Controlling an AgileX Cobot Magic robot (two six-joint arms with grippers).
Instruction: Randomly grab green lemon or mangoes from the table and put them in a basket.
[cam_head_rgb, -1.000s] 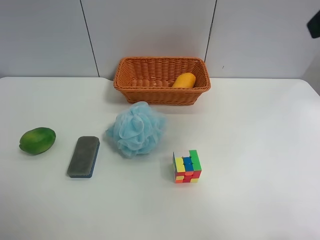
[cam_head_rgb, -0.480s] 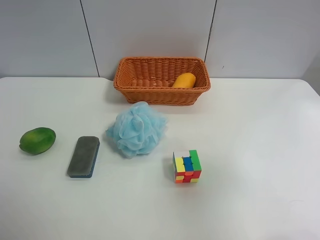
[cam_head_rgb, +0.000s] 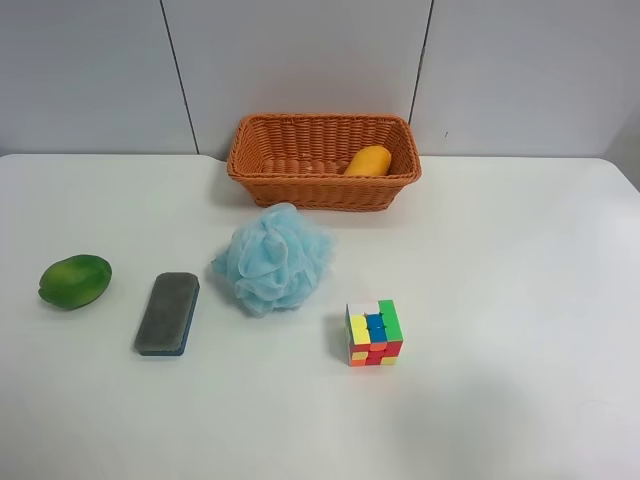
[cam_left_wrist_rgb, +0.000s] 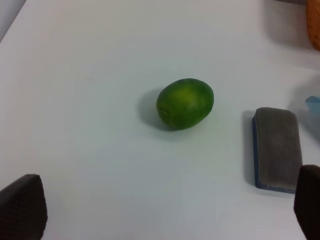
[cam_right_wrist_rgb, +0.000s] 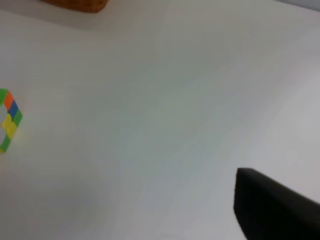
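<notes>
While both of my arms stayed outside the exterior high view, the tabletop lay fully visible in it. The basket stood at the upper middle of that frame against the grey wall panels, and the mango lay inside it toward its right end. The green lemon rested on the tabletop at the left edge of the frame, well apart from the basket. Just right of it lay a grey eraser block with a blue base, then a pale blue bath pouf directly below the basket, and lower right of the pouf a colour cube. None of these things carried any writing, brand or label that I could read.

My left wrist view had the green lemon near the frame's centre, untouched, with the eraser block to its right. My left pincer stood apart, one dark fingertip in each lower corner, holding nothing.

My right wrist view showed mostly bare tabletop, the cube at the left edge, and a single dark finger at lower right; whether my right pincer was apart or together I could not tell.
</notes>
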